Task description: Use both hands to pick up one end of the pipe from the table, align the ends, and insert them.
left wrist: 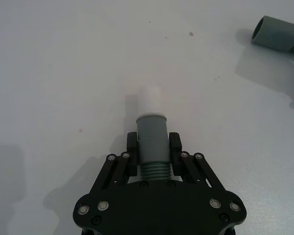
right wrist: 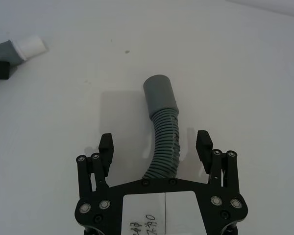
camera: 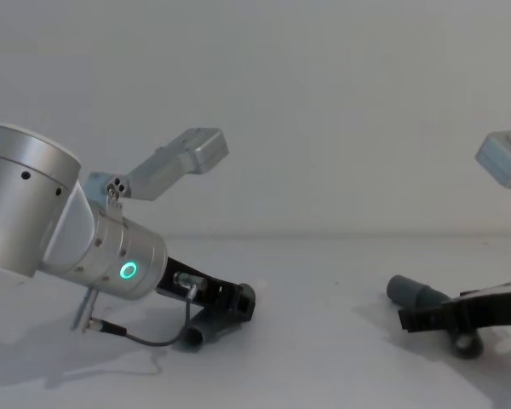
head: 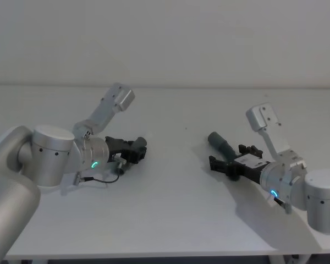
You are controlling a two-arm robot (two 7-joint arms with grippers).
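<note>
We have the left gripper (left wrist: 153,145) clamped on the white-tipped pipe piece (left wrist: 151,131); our right gripper (right wrist: 156,144) sits spread wide, straddling the cuffed piece (right wrist: 161,98) on the table (head: 176,198).

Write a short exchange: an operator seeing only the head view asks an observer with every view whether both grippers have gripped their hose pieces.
Operator: Has the left gripper got its piece?
Observer: Yes. The left gripper is clamped on the grey collar of the white-tipped hose piece, with the whitish tip sticking out ahead.
Operator: And the right?
Observer: No. The right gripper is open, its fingers straddling the ribbed hose piece with a gap on each side.
</note>
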